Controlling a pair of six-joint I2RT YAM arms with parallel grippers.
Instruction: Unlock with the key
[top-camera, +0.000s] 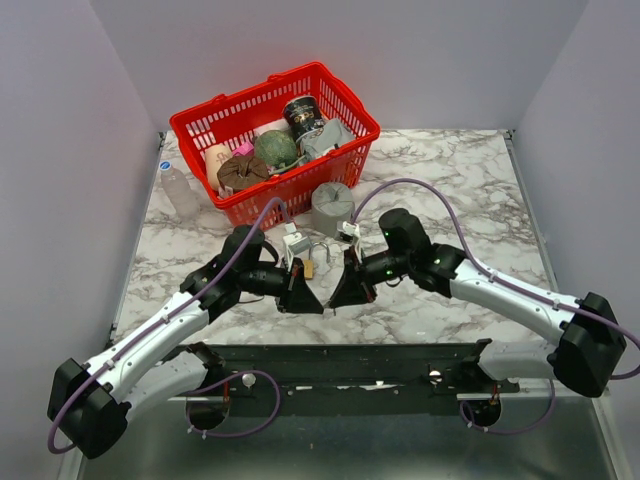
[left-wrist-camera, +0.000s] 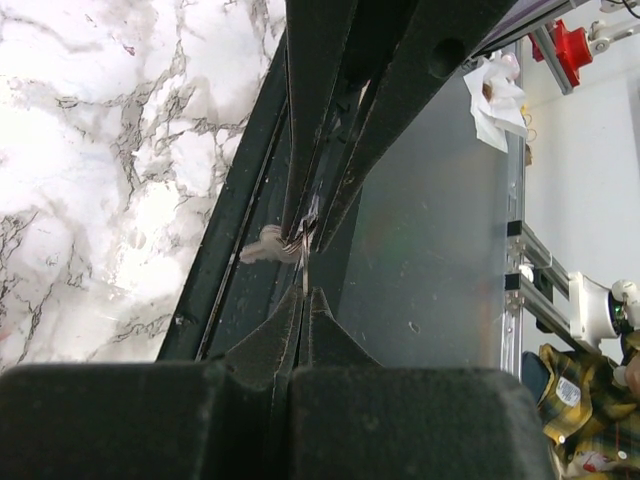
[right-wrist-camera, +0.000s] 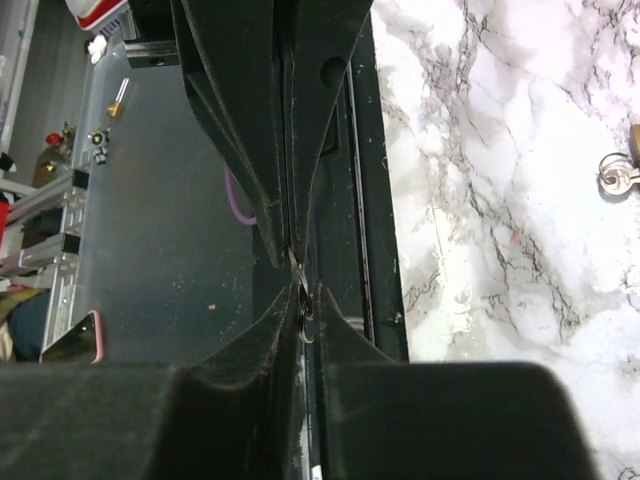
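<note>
The brass padlock (top-camera: 308, 268) lies on the marble between the two wrists, and its edge shows at the far right of the right wrist view (right-wrist-camera: 635, 140). A silver key (right-wrist-camera: 615, 178) lies beside it. Both grippers meet tip to tip over the table's near edge. My left gripper (top-camera: 316, 306) (left-wrist-camera: 303, 292) is shut on a thin metal key (left-wrist-camera: 303, 265) seen edge-on. Opposite it, my right gripper (top-camera: 333, 303) (right-wrist-camera: 307, 300) has its jaws nearly together round the key's ring end (right-wrist-camera: 303, 318).
A red basket (top-camera: 200, 125) full of items stands at the back. A grey cylinder (top-camera: 332, 207) stands just in front of it and a clear bottle (top-camera: 178, 190) to its left. The black mounting rail (top-camera: 350, 365) runs along the near edge.
</note>
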